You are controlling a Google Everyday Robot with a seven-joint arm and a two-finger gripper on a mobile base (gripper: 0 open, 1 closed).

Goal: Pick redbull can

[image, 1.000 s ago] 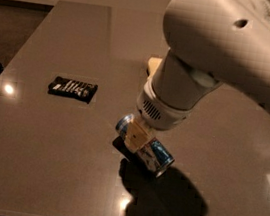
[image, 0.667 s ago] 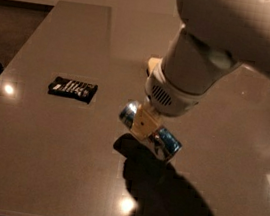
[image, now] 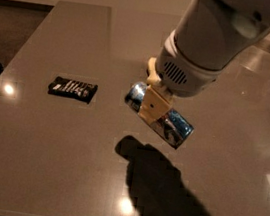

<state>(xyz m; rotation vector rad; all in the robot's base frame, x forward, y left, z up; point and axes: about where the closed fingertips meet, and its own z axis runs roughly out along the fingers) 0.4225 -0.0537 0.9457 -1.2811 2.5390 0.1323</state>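
Observation:
The redbull can (image: 172, 126) is a slim blue and silver can with silver ends, held on its side in the air above the table. My gripper (image: 156, 107) is shut on the can's middle, with a pale cream finger (image: 151, 105) across its front. The can's shadow lies on the table well below it, apart from the can. The big white arm body (image: 205, 44) comes in from the upper right and hides the table behind it.
A black snack wrapper (image: 72, 88) lies flat on the grey table (image: 41, 157) to the left of the can. The table's front edge runs along the bottom and its left edge slants up the left side.
My gripper has lifted the can off the table. The can and arm have risen, and the shadow has separated from the can.

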